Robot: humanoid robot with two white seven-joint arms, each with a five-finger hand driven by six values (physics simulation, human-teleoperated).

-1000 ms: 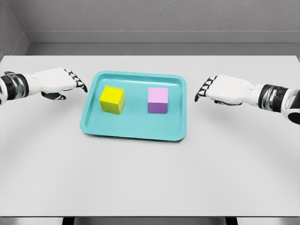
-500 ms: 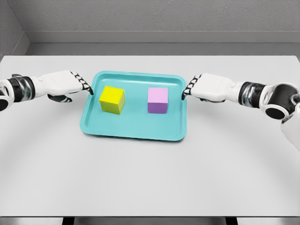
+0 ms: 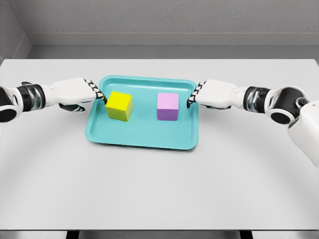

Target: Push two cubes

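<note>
Two cubes sit well apart inside a teal tray (image 3: 142,139) on the white table (image 3: 159,189): a yellow cube (image 3: 119,106) in the tray's left half and a purple cube (image 3: 168,106) in its right half. The left hand (image 3: 75,92) reaches over the tray's left rim, fingers held straight and together, holding nothing, fingertips at the yellow cube's left face; the right hand (image 3: 213,94), fingers likewise extended and empty, has its fingertips over the right rim, apart from the purple cube
</note>
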